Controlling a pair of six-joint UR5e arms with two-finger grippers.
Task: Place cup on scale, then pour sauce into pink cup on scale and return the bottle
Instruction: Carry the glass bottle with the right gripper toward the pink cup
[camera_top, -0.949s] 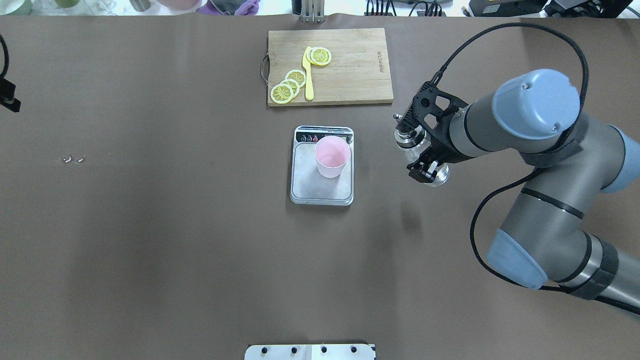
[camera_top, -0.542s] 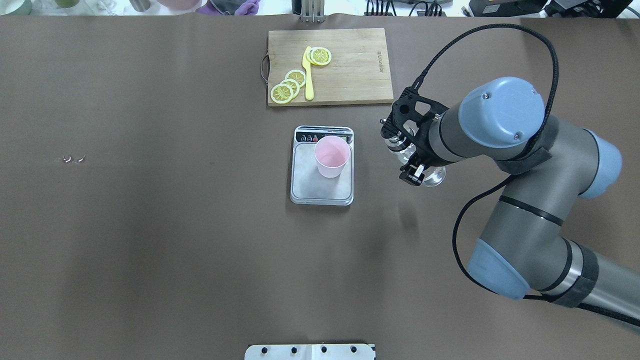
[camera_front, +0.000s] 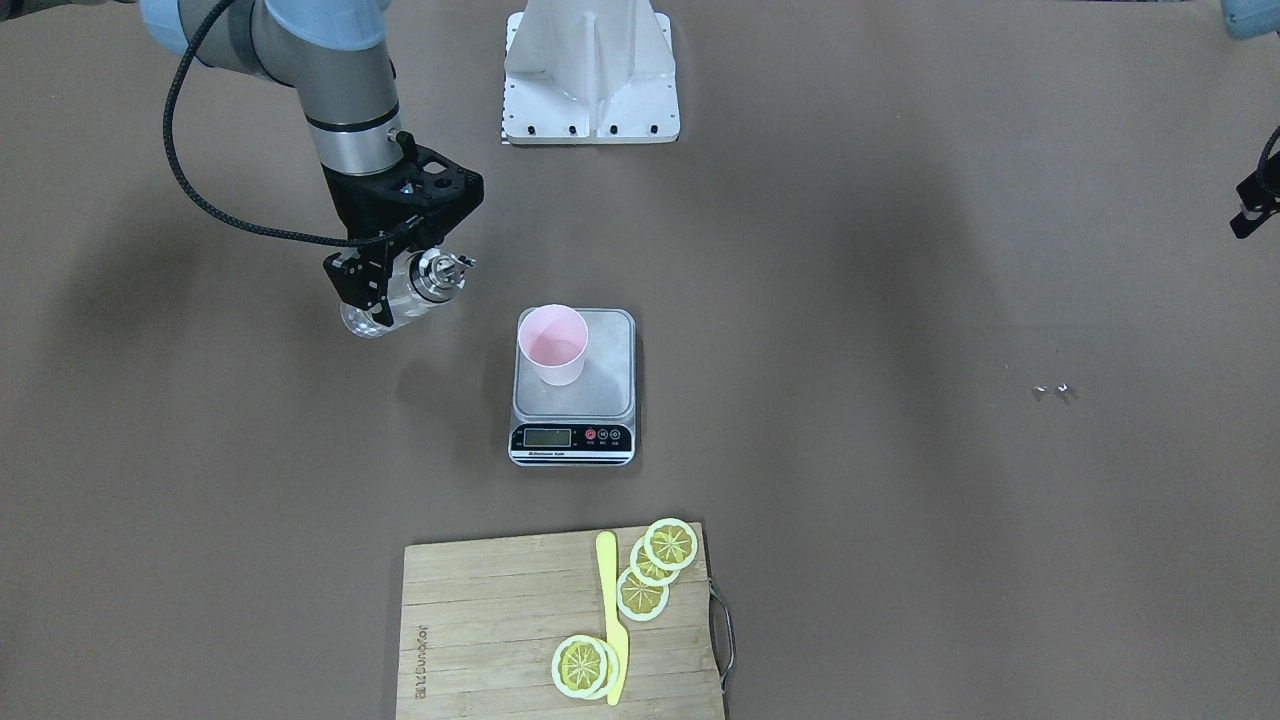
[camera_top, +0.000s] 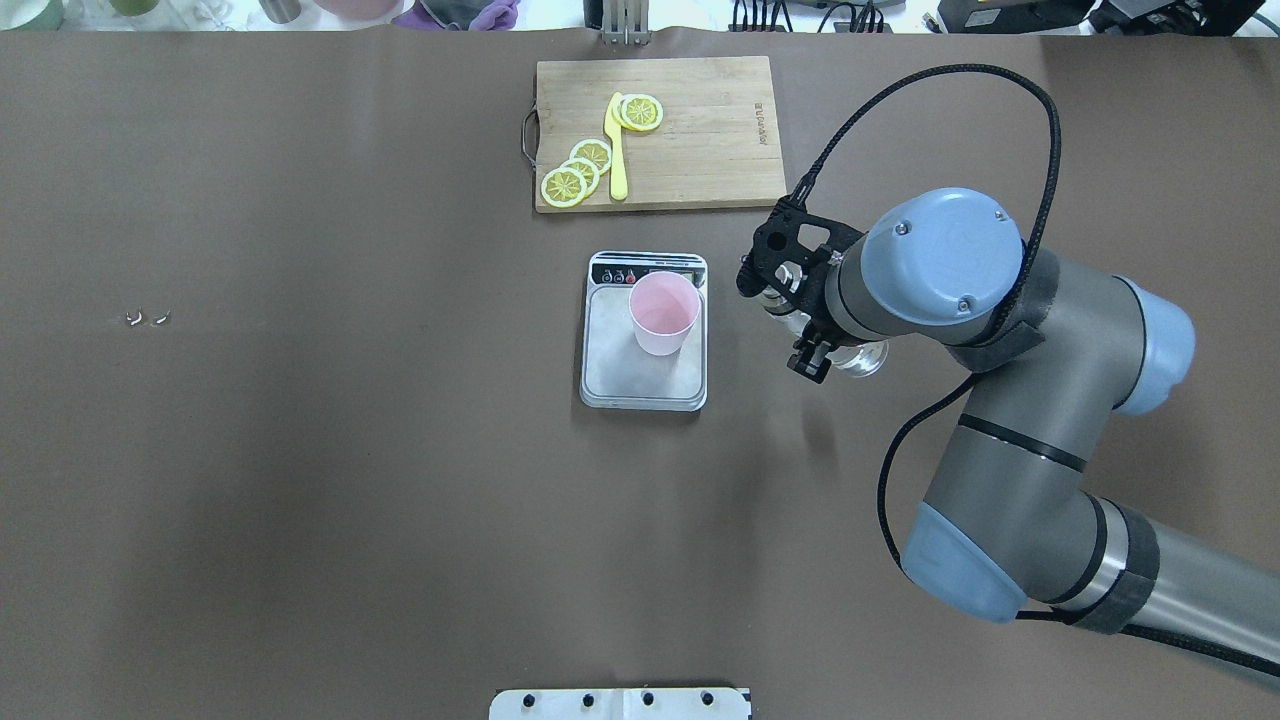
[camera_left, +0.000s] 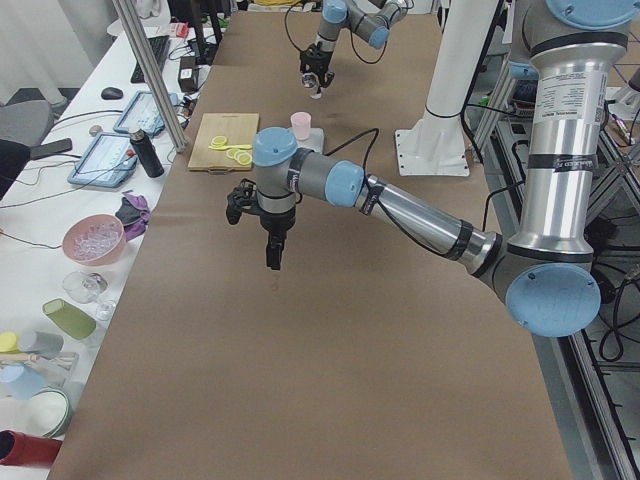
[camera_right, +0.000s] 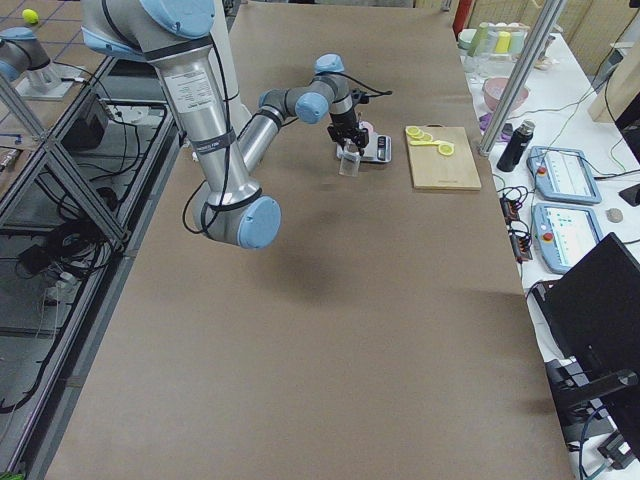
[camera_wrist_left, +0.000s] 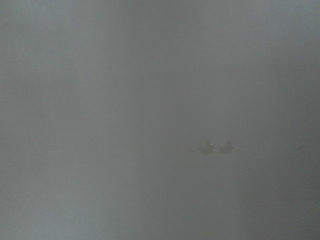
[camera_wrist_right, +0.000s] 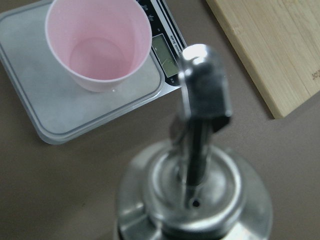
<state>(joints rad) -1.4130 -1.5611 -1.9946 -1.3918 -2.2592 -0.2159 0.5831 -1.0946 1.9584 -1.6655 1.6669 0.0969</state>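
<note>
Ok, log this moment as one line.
right jaws: shut on bottle | bottle: beside scale, not pouring | cup: on scale, looks empty | left arm: away

R hand (camera_top: 803, 328) w/ bottle (camera_top: 862, 358) nearer cup (camera_top: 663, 312)

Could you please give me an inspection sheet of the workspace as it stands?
Surface: brown covered table.
Job's things: pink cup upright on scale, looks empty; bottle held aloft beside scale.
Clutter: cutting board with lemon slices and yellow knife; two small scraps.
Grippers: right tool shut on bottle; left tool above the scraps, state unclear.
Cables: black cable arches over right arm.
Surroundings: side bench with bowls, cups, tablets.
</note>
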